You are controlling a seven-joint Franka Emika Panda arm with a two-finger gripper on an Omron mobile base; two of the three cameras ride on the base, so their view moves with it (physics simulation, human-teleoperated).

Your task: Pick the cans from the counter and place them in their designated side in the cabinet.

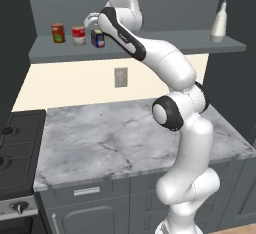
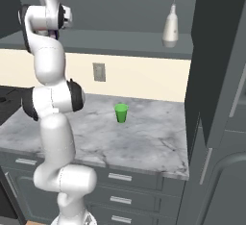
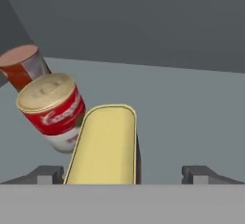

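Note:
Both cans stand on the cabinet shelf [image 1: 160,43] at its left end. The dark blue can with the yellow top [image 1: 98,39] is directly under my gripper [image 1: 95,29]. In the hand view this can [image 3: 105,141] sits between the two fingertips [image 3: 48,173], with a gap on each side. My gripper [image 3: 124,173] is open and holds nothing. The red-and-white can with the tan lid [image 1: 78,35] stands upright just left of the blue one, close beside it [image 3: 52,110]. The marble counter [image 1: 110,138] lies below.
A red can with a green label [image 1: 58,33] stands furthest left on the shelf. A white bottle [image 1: 218,24] is at the shelf's right end. A green cup [image 2: 121,113] stands on the counter. The black stove [image 1: 15,148] adjoins the counter's left edge.

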